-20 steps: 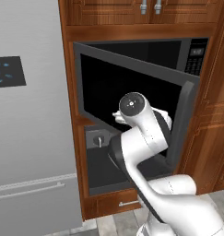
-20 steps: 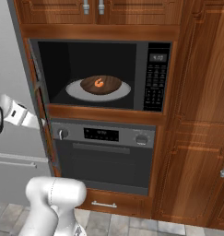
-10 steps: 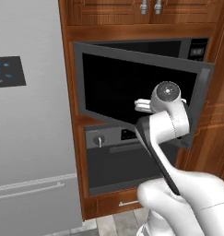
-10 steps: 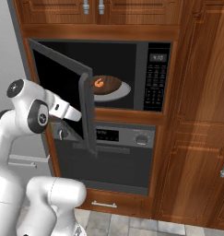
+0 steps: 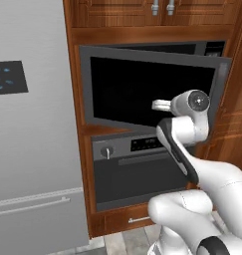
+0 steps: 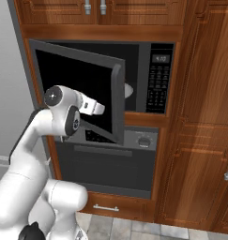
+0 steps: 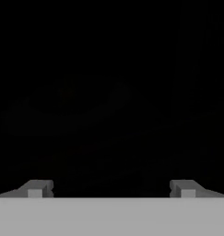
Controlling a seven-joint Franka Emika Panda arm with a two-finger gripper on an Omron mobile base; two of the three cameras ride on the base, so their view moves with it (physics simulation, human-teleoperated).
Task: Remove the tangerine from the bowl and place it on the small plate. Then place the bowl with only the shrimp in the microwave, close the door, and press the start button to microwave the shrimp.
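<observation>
One arm is doing the work here, and it is pushing the microwave door (image 6: 78, 91) shut. Nearest to us, the white arm bends up from the base and its hand presses flat against the dark glass of the door. That is why the hand sits so close to the glass: it is shoving, not grabbing. The gripper (image 7: 111, 189) is open, with its two small tips spread wide apart and nothing between them.

The door is about half closed. It still sticks out at an angle from the microwave (image 6: 160, 77), so the closing step is not finished and the start button has not been pressed yet.

Farther in, behind the door's edge, the right base view shows a little pale sliver of the plate under the bowl (image 6: 128, 90) resting inside the microwave. The shrimp in it is hidden by the door. The left base view cannot see inside at all, because the door's glass blocks the way, but it shows the door's whole front and the arm's elbow leaning toward it. The hand view shows dark glass with faint shapes too dim to name.

Below the microwave sits the oven (image 6: 110, 161).
</observation>
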